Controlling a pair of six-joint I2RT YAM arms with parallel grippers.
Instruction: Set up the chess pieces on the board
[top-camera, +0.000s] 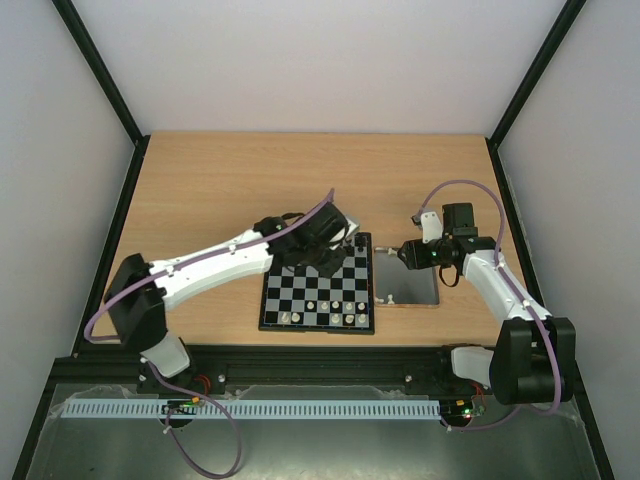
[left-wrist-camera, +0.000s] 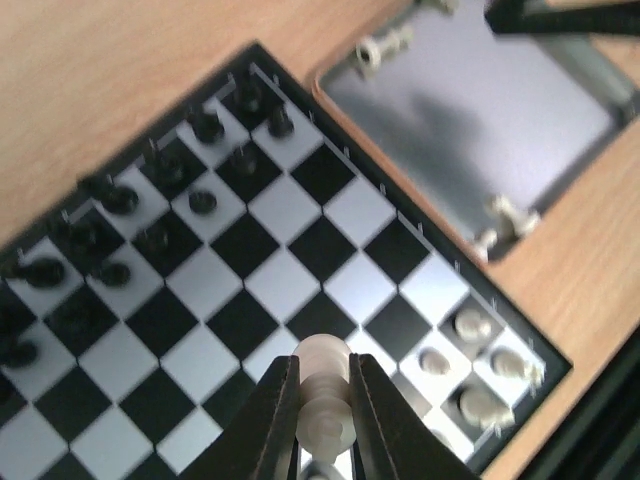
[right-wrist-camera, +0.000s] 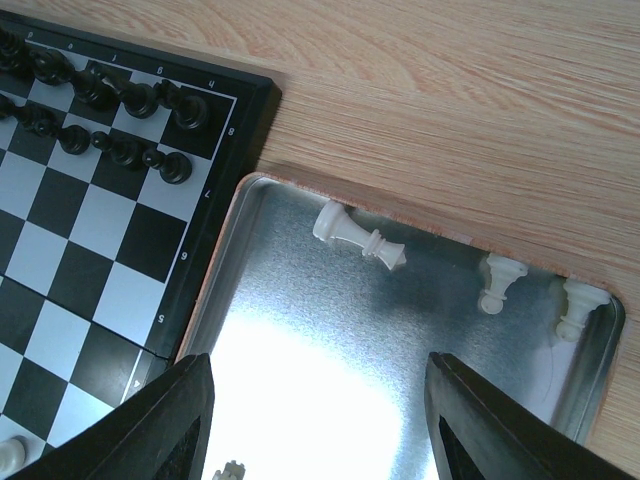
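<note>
The board (top-camera: 300, 292) lies mid-table, with black figures on its far rows (left-wrist-camera: 150, 190). Several cream-white chess pieces (top-camera: 335, 318) stand on its near rows and also show in the left wrist view (left-wrist-camera: 470, 325). My left gripper (left-wrist-camera: 322, 385) is shut on a cream-white piece (left-wrist-camera: 322, 360), held above the board; in the top view it hangs over the board's far edge (top-camera: 338, 240). My right gripper (right-wrist-camera: 320, 400) is open and empty above the metal tray (right-wrist-camera: 300, 330). Cream-white pieces lie in the tray: one on its side (right-wrist-camera: 358, 238), two by the far rim (right-wrist-camera: 497, 280), one at the near edge (right-wrist-camera: 230, 470).
The shiny metal tray (top-camera: 410, 288) sits against the board's right side on the wooden table (top-camera: 220, 190). The right gripper (top-camera: 402, 253) hovers at the tray's far end. Grey walls with black frame posts enclose the table (top-camera: 120, 100).
</note>
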